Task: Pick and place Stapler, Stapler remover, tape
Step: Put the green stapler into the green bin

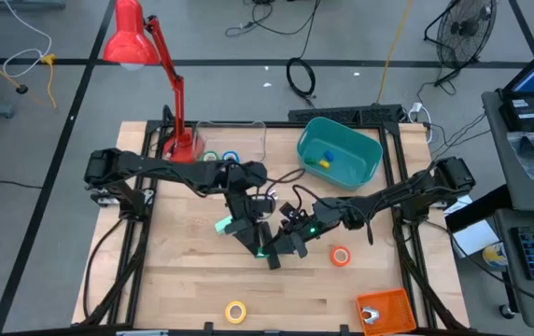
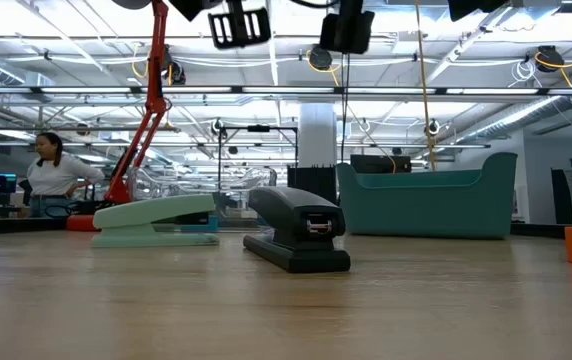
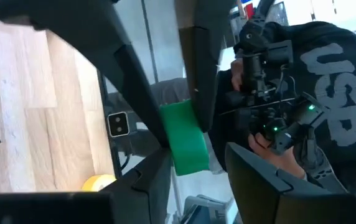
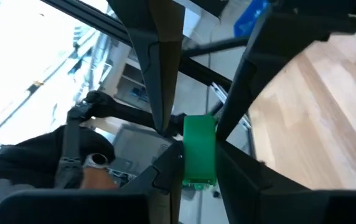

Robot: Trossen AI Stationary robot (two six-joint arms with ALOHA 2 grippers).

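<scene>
The wooden tabletop (image 1: 183,280) is carrying a red lamp (image 1: 146,56) at its far edge and a teal bin (image 1: 365,168) beside it. Both arms are reaching inward and meeting above the middle. The black stapler (image 2: 296,232) is lying flat mid-table under them, its long axis running away from the low camera and its front end facing that camera. A pale green stapler (image 2: 154,220) is lying just beside it, set broadside with its long axis across the low view. The right gripper (image 4: 198,163) is pinching the green tape (image 4: 200,149) on edge between its jaws, up off the wood. The left gripper (image 3: 198,167) is straddling that same roll with its jaws spread wider than the roll. The orange tape (image 1: 341,256) is lying flat near the right arm, and the yellow tape (image 1: 236,312) is sitting flat by the near edge.
</scene>
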